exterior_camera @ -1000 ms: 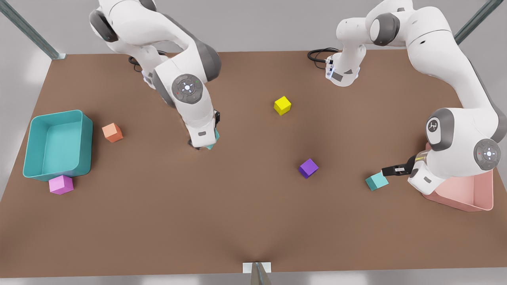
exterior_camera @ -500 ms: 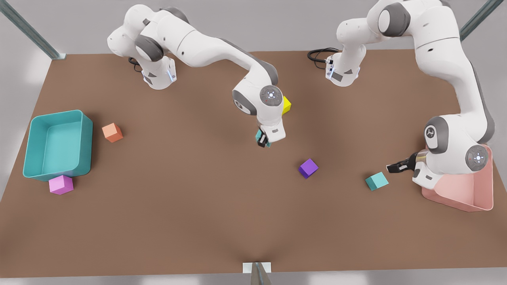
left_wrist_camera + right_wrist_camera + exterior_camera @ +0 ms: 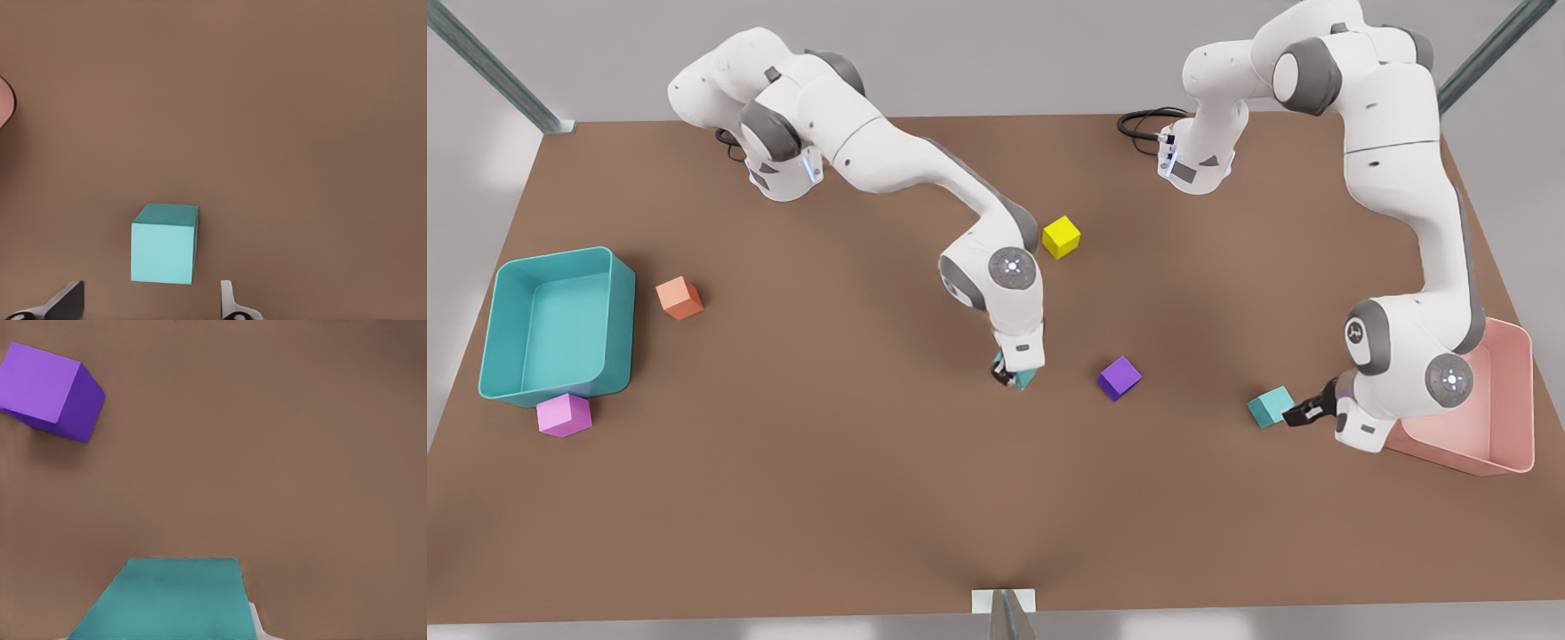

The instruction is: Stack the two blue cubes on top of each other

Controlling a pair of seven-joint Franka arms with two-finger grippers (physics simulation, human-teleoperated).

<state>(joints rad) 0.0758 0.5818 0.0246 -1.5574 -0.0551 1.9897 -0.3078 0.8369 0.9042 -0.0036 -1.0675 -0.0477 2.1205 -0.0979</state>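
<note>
Right gripper (image 3: 1009,377) mid-desk (image 3: 854,498), jaws clamped on one teal cube (image 3: 1021,379) beside purple cube (image 3: 1119,377); left gripper (image 3: 1303,412), jaws spread, nosing second teal cube (image 3: 1271,406) near pink bin (image 3: 1507,404), risking a shove or collision.

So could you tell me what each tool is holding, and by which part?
The right tool grips one teal cube by opposite sides. The left tool is open beside the other teal cube, holding nothing.
</note>
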